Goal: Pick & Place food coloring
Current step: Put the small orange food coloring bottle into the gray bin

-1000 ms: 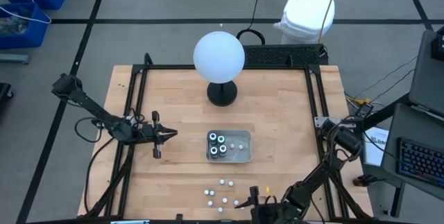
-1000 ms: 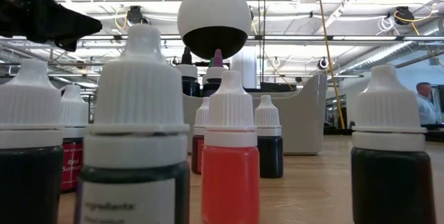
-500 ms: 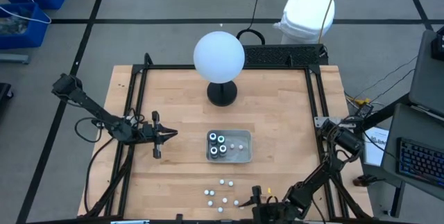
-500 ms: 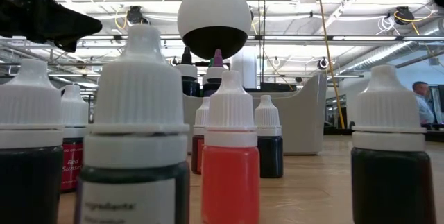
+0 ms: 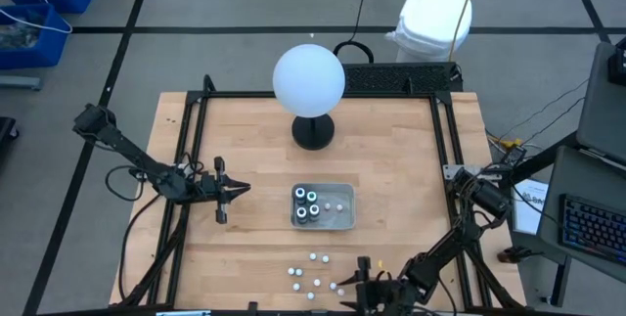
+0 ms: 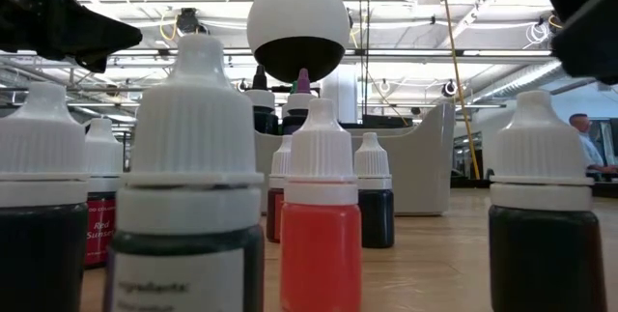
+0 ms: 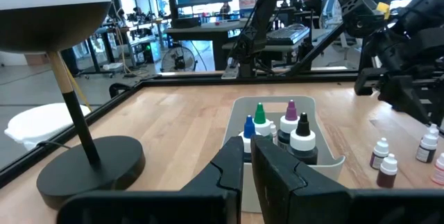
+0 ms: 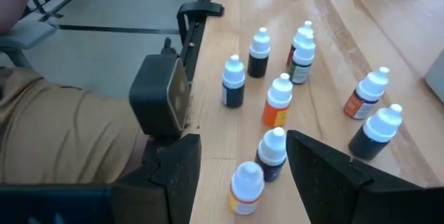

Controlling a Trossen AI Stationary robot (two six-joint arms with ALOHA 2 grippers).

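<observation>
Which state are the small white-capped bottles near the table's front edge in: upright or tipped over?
Upright. The small bottles all stand on their bases on the table, caps up, none lying down.

Four larger food coloring bottles [image 5: 306,203] stood upright and clustered at the left end of a shallow tray; their bodies were dark, their pointed caps blue, green, purple and black [image 7: 302,129] above white collars; small white bottles [image 5: 338,203] lay beside them in the same tray; a loose group of small dropper bottles [image 5: 311,273] stood upright on the table near its front edge, each white-capped, with dark, red or orange [image 8: 279,101] contents, set apart from one another.
</observation>
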